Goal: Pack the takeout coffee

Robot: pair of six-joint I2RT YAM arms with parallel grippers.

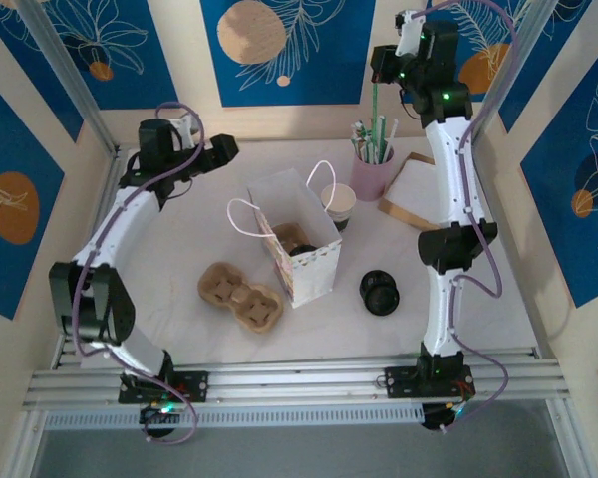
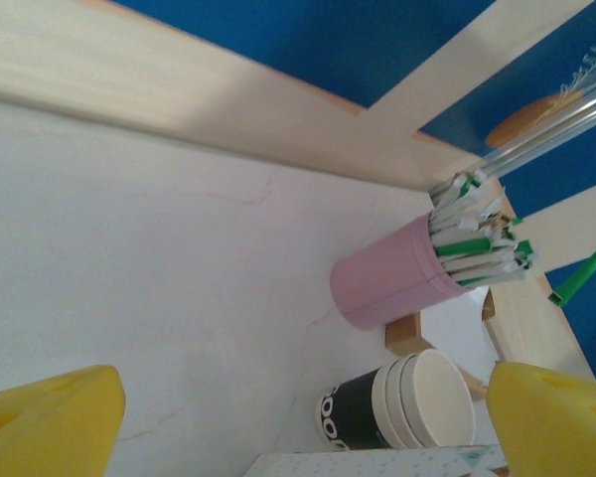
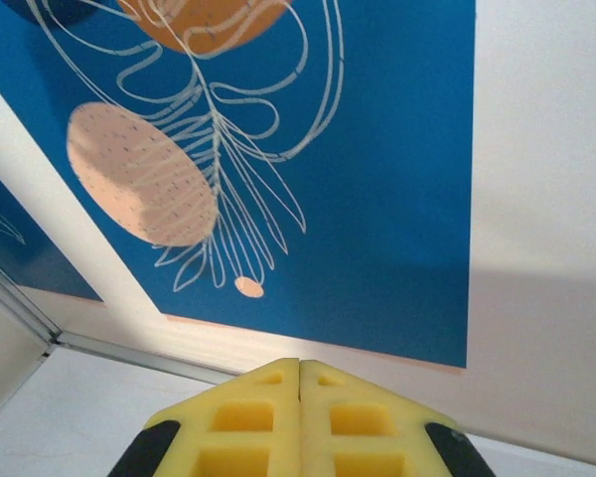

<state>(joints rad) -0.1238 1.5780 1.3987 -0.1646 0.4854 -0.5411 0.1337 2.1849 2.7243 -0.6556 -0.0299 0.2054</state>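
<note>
Two arms are raised off the tabletop (image 1: 184, 254). The left arm (image 1: 110, 234) has its base at the near-left edge. Its elbow is folded out to the left and the forearm runs back toward the far-left corner. The wrist is turned right, so the left jaws face across the tabletop toward the pink straw holder (image 2: 392, 273). The left jaws are wide apart, with yellow pads (image 2: 50, 427) in both lower corners of the wrist view and the tabletop, straw holder and stacked cups in view between them.

The right arm (image 1: 448, 169) rises almost straight from the near-right base, reaching far back and high by the rear wall. The right jaws are pressed together, pads (image 3: 248, 417) flush, facing the blue patterned wall panel (image 3: 377, 149). A green straw (image 1: 376, 110) stands upright just below that wrist, above the straw holder. I cannot tell whether it is pinched.

The takeout coffee (image 1: 297, 239) sits inside the white paper bag (image 1: 314, 269) mid-tabletop, its black lid showing through the open top. A stack of lidless cups (image 1: 339, 202) stands just behind-right of the bag. A cardboard cup carrier (image 1: 241, 296) lies near-left of the bag, and loose black lids (image 1: 380, 292) lie to its right, apart from it.
</note>
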